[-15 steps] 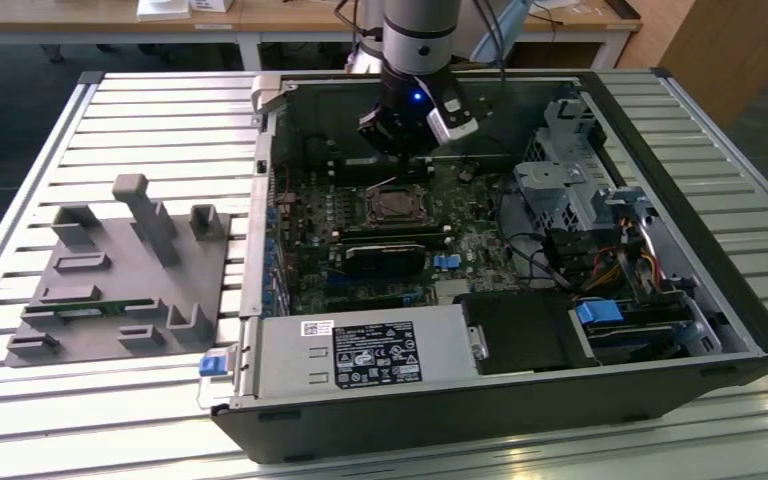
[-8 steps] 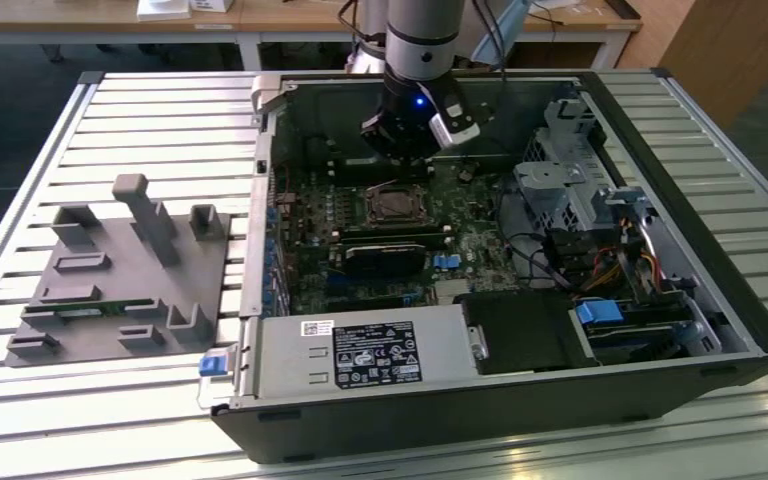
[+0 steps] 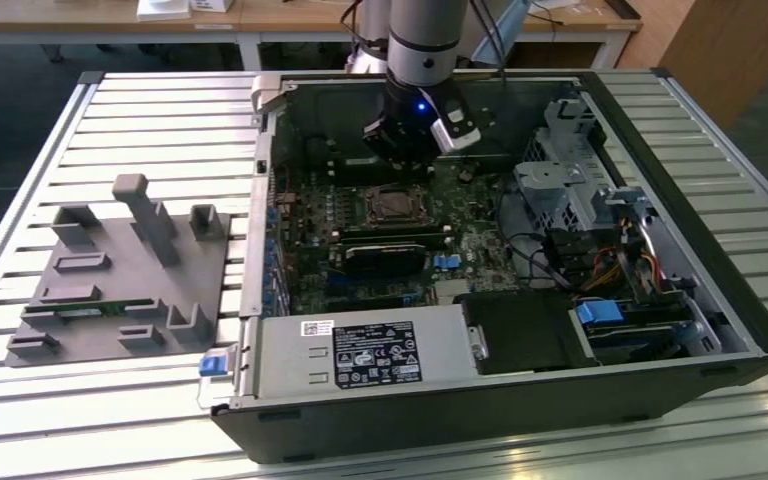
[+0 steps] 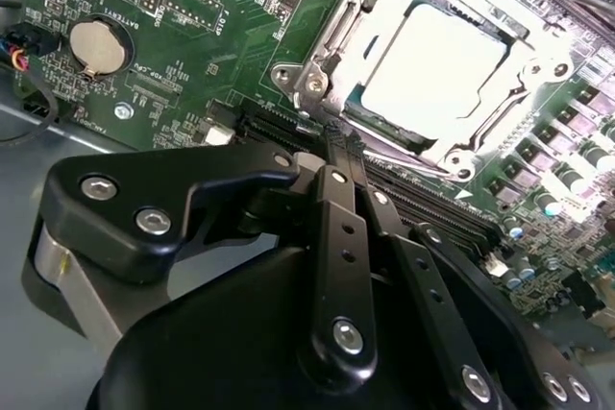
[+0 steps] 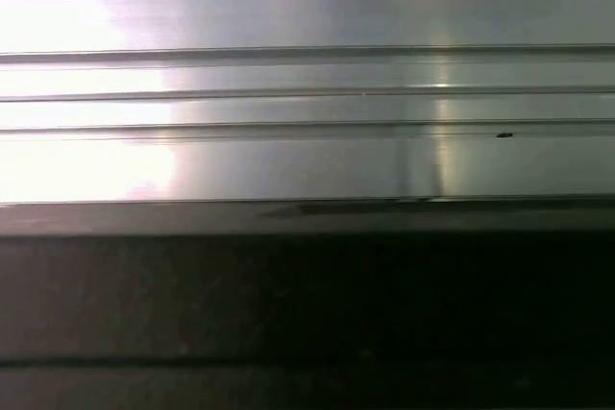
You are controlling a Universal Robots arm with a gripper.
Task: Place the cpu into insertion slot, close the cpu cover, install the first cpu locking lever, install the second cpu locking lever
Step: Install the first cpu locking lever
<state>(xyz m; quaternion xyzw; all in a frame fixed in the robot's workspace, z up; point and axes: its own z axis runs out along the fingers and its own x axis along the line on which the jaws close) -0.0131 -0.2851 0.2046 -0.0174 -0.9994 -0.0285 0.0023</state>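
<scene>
Inside the open computer case (image 3: 491, 410), in the exterior view, the arm reaches down with its gripper (image 3: 406, 160) just at twelve o'clock of the insertion slot (image 3: 369, 205), which is set into the green motherboard (image 3: 471, 190). The power supply box (image 3: 357, 355) sits at six o'clock of the slot. A grey fixture block (image 3: 117, 290) lies on the slatted table (image 3: 157, 130) at nine o'clock from the case, close beside it. In the second wrist view the gripper (image 4: 336, 146) has its fingers (image 4: 336, 189) pinched together with nothing visible between them, their tips near the socket's edge. The cpu (image 4: 437, 64) lies flat in the slot, and the cpu cover (image 4: 327, 45) lies down around it, framing its bright top. A coin battery (image 4: 96, 45) sits on the board, well apart from the socket. In the first wrist view, ribbed metal slats (image 5: 307, 74) gleam beside a dark band (image 5: 307, 314).
</scene>
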